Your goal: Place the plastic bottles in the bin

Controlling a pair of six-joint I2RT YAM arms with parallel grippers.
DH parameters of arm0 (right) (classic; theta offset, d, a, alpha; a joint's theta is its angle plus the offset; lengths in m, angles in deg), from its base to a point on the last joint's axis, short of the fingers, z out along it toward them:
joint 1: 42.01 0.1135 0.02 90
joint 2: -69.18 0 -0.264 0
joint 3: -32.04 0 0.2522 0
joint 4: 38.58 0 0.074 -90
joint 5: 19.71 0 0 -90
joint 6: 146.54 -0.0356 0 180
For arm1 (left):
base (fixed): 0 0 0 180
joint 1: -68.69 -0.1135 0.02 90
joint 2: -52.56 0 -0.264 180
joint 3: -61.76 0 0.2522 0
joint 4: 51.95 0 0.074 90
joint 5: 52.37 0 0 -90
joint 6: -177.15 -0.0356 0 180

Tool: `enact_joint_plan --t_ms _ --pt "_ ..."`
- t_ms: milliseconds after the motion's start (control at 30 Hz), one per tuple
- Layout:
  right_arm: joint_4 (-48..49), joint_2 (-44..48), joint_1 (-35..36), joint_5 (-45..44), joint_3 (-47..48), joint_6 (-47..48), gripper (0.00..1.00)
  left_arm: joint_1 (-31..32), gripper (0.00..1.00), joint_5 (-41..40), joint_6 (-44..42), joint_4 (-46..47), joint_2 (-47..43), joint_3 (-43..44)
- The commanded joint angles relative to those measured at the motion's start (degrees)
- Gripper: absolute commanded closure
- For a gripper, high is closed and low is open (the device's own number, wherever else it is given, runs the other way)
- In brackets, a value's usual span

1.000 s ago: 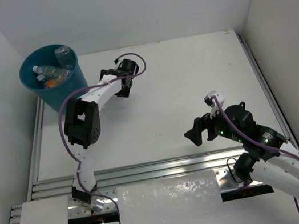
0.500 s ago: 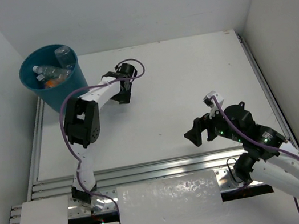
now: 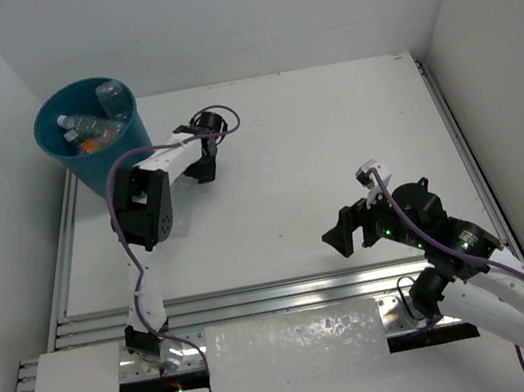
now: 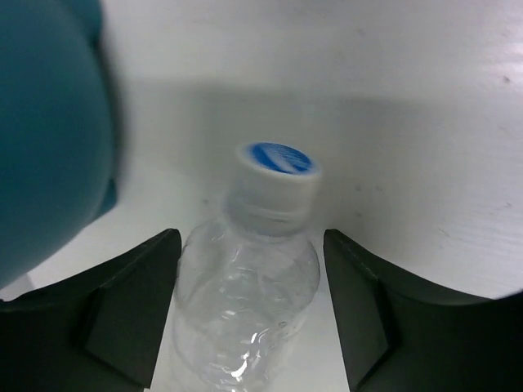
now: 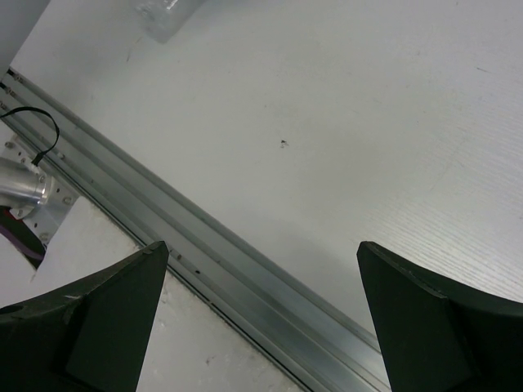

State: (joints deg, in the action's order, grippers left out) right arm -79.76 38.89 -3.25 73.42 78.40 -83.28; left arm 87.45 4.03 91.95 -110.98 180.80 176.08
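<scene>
- Table point(image 3: 334, 143): flat white board, fine grain visible below the right fingers point(image 5: 98, 327).
- Aluminium rail point(image 5: 204, 253): slotted, on the table's near edge. It crosses the view diagonally ahead of the right fingers, with bare board beyond it.
- Clear bottle point(image 4: 245, 302): on the board between the left fingers point(image 4: 131, 310), just beside both. Can't tell whether they touch it. Its white cap point(image 4: 278, 159) has a blue-printed top and sits past the fingertips.
- Bin point(image 3: 109, 162): teal, at the table's far-left corner. It is outboard of the left-hand finger and near the bottle but not touching it. Can't tell whether its base is on the board or the edge rail.
</scene>
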Motion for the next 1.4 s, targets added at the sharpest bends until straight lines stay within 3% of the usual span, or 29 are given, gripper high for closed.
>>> enact_joint_plan --t_ms 0,200,233,333,433,633,800,967,1167,1300,1367 --pt "3.0 -0.4 -0.2 0.8 1.0 0.3 0.01 0.5 0.32 5.0 1.7 0.2 0.6 0.4" --pt "2.8 -0.1 -0.2 0.4 0.9 0.2 0.01 1.3 0.55 9.7 2.9 -2.0 -0.1 1.7" --pt "2.9 -0.3 -0.2 0.4 1.1 0.2 0.01 1.7 0.68 10.2 3.3 -2.4 -1.1 1.9" --pt "2.7 -0.4 -0.2 0.3 1.4 0.2 0.01 3.7 0.92 13.1 4.8 -3.5 -4.6 2.4" --pt "2.4 -0.9 -0.2 -0.1 1.9 0.6 0.01 5.8 1.0 18.0 5.6 -3.4 -9.9 3.7" --pt "1.8 -1.5 -0.2 -1.5 3.2 1.1 0.01 6.9 1.0 25.1 6.5 -2.3 -21.3 8.8" --pt "1.8 -2.3 -0.2 -1.7 3.8 1.1 0.01 4.2 1.0 13.3 9.7 -4.4 -25.8 20.5" --pt "1.5 -2.9 -0.2 -1.7 4.3 1.0 0.01 -8.1 1.0 7.5 13.6 -0.8 -28.2 31.1" --pt "0.7 -2.5 -0.2 -1.9 5.0 2.0 0.01 -19.9 1.0 -1.5 13.5 7.6 -28.8 29.7" --pt "-1.8 -3.2 -0.2 -2.1 7.1 2.9 0.01 -28.1 1.0 -1.9 16.7 14.1 -28.8 25.8" --pt "-2.7 -2.5 -0.2 -2.3 8.1 3.3 0.01 -28.6 1.0 -2.3 15.7 20.9 -28.6 22.7"
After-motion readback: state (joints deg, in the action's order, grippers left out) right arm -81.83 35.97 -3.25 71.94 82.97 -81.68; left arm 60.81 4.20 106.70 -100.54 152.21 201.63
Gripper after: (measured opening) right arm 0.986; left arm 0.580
